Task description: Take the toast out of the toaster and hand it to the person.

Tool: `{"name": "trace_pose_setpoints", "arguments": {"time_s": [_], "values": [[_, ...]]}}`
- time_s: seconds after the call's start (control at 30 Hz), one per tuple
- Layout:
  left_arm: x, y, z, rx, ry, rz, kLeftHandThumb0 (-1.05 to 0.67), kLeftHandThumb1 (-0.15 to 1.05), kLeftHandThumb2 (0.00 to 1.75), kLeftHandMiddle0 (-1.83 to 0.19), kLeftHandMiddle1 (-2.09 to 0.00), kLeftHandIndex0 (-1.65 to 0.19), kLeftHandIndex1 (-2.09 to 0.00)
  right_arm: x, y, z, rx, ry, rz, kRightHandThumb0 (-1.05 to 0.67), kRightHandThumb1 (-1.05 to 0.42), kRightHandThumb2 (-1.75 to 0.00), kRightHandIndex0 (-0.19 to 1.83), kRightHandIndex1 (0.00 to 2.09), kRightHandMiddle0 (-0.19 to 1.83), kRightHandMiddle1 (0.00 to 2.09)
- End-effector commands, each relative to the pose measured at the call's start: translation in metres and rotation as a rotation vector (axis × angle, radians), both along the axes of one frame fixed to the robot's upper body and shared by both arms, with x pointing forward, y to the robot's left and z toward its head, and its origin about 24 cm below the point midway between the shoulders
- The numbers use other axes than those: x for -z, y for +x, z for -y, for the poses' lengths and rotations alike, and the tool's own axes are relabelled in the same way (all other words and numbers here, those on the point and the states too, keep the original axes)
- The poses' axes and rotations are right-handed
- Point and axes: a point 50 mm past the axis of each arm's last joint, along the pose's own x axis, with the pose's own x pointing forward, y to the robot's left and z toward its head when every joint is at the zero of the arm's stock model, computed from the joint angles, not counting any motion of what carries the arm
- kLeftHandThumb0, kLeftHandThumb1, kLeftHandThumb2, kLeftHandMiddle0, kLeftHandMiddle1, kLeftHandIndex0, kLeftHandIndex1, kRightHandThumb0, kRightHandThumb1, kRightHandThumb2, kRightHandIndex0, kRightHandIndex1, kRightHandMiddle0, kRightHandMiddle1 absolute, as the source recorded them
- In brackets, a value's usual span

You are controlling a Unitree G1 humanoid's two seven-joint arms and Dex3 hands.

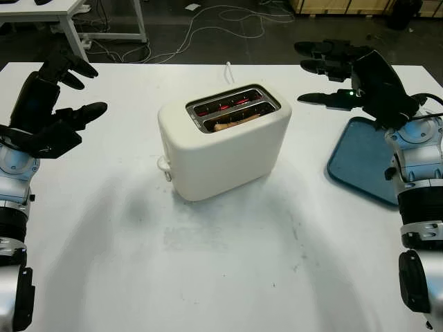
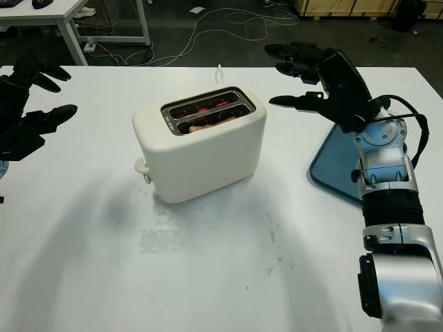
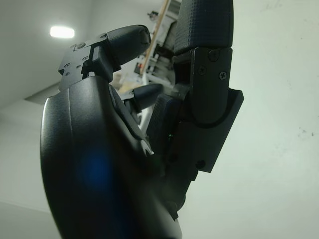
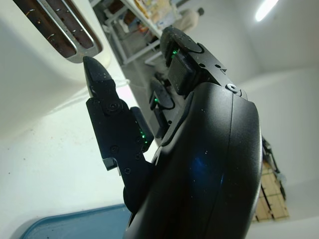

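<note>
Toaster [image 1: 225,142]: cream two-slot, centre of the white table [image 1: 221,277], heating wires glowing red in the far slot.
Toast [image 1: 232,122]: sitting low in the near slot, only a brown edge showing below the rim, so it has not popped up.
Right hand [image 1: 332,76]: upper right of the frame, just beside the toaster's right end, fingers wide and holding nothing.
Left hand [image 1: 59,104]: upper left, well apart from the toaster, fingers only slightly spread, empty.
Tray [image 1: 363,162]: blue, right edge, under the right forearm.
Step in hand: wait, hands still, while the toast browns.
Doing it well: hold off until the toast pops up, then come down from above the near slot, narrow the fingers to pinch the exposed edge, keep clear of the glowing wires, lift straight up.
</note>
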Motion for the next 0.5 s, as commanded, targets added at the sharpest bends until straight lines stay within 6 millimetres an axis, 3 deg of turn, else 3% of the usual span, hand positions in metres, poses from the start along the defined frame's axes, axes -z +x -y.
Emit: {"name": "trace_pose_setpoints", "arguments": {"time_s": [0.0, 0.47], "values": [[0.0005, -0.0006, 0.0010, 0.002, -0.005, 0.009, -1.05, 0.92, 0.48, 0.00, -1.75, 0.00, -1.63, -0.0029, -0.0009, 0.0020, 0.007, -0.002, 0.014, -0.22, -0.77, 0.00, 0.55, 0.01, 0.54, 0.00], [-0.0006, 0.0004, 0.0015, 0.006, -0.009, 0.008, -1.05, 0.92, 0.47, 0.00, -1.75, 0.00, -1.63, -0.0031, -0.0006, 0.0018, 0.006, -0.001, 0.018, -0.23, -0.77, 0.00, 0.56, 0.01, 0.54, 0.01]]}}
